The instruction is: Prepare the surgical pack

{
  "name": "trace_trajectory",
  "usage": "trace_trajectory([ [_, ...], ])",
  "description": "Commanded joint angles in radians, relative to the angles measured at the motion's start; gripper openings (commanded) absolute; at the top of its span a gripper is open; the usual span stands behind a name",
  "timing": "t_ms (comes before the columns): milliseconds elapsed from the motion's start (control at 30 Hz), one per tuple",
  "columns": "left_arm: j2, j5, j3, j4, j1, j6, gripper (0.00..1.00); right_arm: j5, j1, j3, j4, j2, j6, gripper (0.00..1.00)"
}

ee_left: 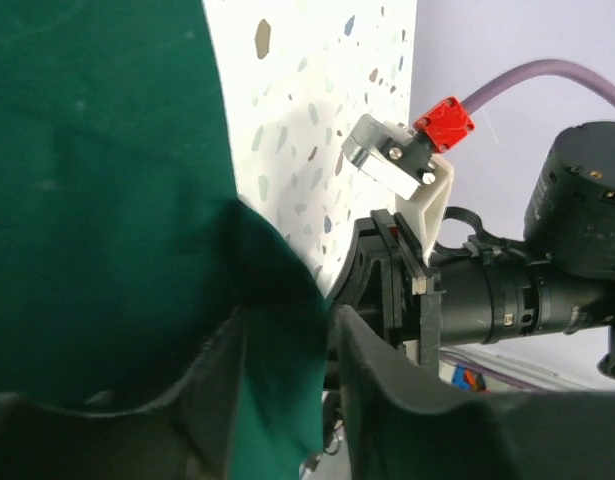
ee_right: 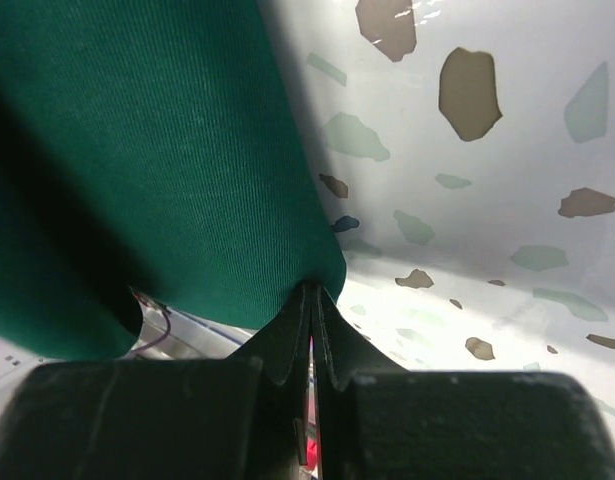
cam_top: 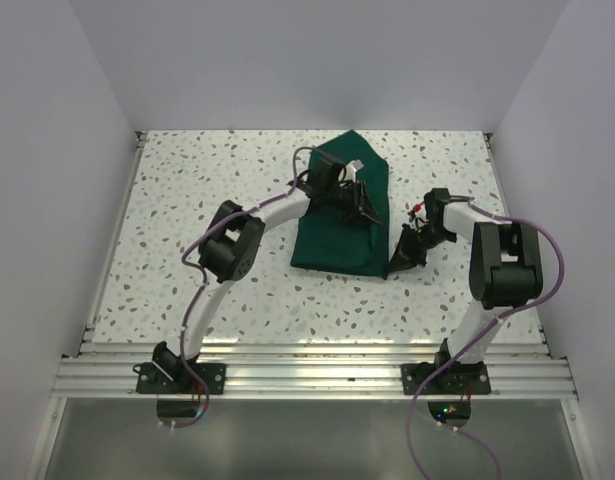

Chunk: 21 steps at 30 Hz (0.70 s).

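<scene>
The surgical pack shows as a dark green drape (cam_top: 337,235), folded into a bundle on the speckled table (cam_top: 187,220); whatever is inside is hidden. My left gripper (cam_top: 365,208) sits over the bundle's right side. In the left wrist view its fingers (ee_left: 407,400) stand apart, and a fold of the drape (ee_left: 107,180) hangs loosely between them at the left gripper (ee_left: 287,400). My right gripper (cam_top: 399,258) is at the bundle's near right corner. In the right wrist view the right gripper (ee_right: 312,300) is shut, pinching the corner of the drape (ee_right: 147,150).
White walls close in the table on three sides. A metal rail (cam_top: 307,365) runs along the near edge by the arm bases. The right arm's wrist (ee_left: 507,290), with its white camera mount (ee_left: 402,170), is close to my left gripper.
</scene>
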<state>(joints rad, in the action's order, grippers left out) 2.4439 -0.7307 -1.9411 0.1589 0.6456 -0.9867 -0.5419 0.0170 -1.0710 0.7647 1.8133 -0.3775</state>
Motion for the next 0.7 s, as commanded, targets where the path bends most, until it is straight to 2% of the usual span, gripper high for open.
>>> trace_trajectory([
  [0,-0.012,-0.039,-0.047,-0.076,0.012,0.003,0.49,-0.027,0.009,-0.007,-0.004,0.0,-0.009,0.0],
  [100,-0.055,-0.035,-0.071,-0.039,0.006,0.098,0.63,-0.004,0.008,-0.038,0.042,-0.018,0.014,0.0],
  [233,-0.162,-0.015,-0.084,0.025,-0.02,0.201,0.66,0.059,0.006,-0.096,0.137,-0.066,0.043,0.0],
  [333,-0.282,0.075,0.0,0.105,-0.052,0.319,0.65,0.12,0.005,-0.159,0.201,-0.118,0.054,0.0],
  [433,-0.38,0.122,0.088,0.154,-0.112,0.424,0.58,0.169,0.005,-0.248,0.27,-0.157,0.058,0.0],
  [467,-0.399,0.117,0.153,0.159,-0.129,0.457,0.5,0.175,0.006,-0.269,0.28,-0.161,0.055,0.01],
  [567,-0.465,0.074,0.289,0.148,-0.188,0.5,0.34,0.113,0.006,-0.314,0.242,-0.141,0.051,0.01],
  [667,-0.517,0.039,0.404,0.139,-0.193,0.519,0.25,0.016,0.008,-0.334,0.153,-0.06,0.002,0.01],
])
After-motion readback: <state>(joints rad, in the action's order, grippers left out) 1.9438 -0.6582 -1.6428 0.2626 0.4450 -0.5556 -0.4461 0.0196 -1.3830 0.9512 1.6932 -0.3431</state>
